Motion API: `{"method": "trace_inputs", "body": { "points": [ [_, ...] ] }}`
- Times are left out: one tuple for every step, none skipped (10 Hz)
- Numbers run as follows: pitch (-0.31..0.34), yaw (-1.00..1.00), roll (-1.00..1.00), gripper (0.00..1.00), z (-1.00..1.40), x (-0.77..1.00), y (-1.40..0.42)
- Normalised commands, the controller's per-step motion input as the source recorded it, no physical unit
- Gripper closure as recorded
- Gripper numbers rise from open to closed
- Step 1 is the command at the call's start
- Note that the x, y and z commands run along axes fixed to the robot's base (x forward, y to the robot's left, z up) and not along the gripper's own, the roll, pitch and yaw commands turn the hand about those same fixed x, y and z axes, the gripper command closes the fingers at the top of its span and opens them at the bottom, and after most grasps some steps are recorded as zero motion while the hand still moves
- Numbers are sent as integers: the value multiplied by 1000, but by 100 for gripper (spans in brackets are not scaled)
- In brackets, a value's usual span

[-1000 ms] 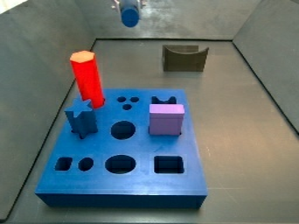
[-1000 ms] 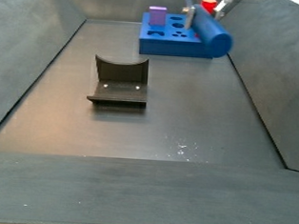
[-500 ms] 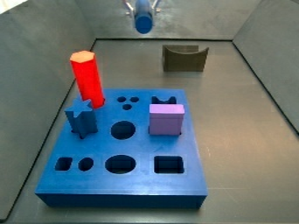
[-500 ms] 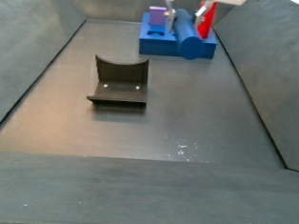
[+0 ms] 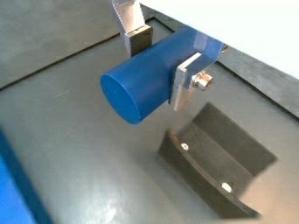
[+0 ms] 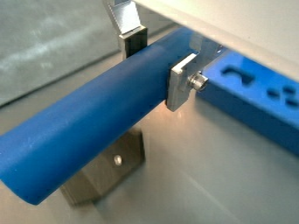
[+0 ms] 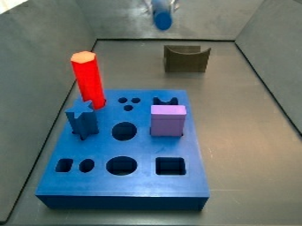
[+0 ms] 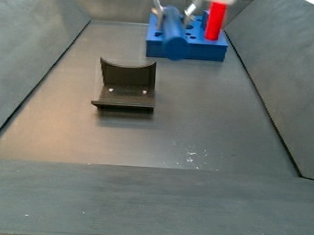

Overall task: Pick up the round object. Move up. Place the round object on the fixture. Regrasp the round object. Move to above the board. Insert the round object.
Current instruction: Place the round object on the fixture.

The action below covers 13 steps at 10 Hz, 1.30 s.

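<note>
One hand, clamped on one round object. One fixture, upper right. One board, lower centre, carrying one red peg, one purple block, one blue star peg.

Side views face each other along the tray: the board near in one, the fixture near in the opposite; wrist views look down close past the gripper.

Round object in hand.
</note>
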Motion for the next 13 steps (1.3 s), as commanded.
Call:
{"method": "trace_inputs", "body": {
  "points": [
    [124, -61, -1000, 100, 359, 1000, 60],
    [124, -65, -1000, 100, 262, 1000, 61],
    [126, -69, -1000, 100, 173, 952, 58],
    [132, -76, -1000, 100, 77, 816, 50],
    [134, -83, -1000, 100, 31, 720, 45],
    [136, -89, -1000, 100, 6, 622, 41],
    [138, -100, -1000, 100, 2, 490, 41],
    [141, -109, -1000, 100, 1, 388, 41],
    [142, -119, -1000, 100, -4, 291, 41],
    [143, -136, -1000, 100, -7, 163, 38],
    [140, -152, -1000, 100, -4, 77, 43],
    [123, -170, -1000, 100, 0, 46, 40],
    [113, -195, -1000, 100, -8, 54, 37]
  ]
}}
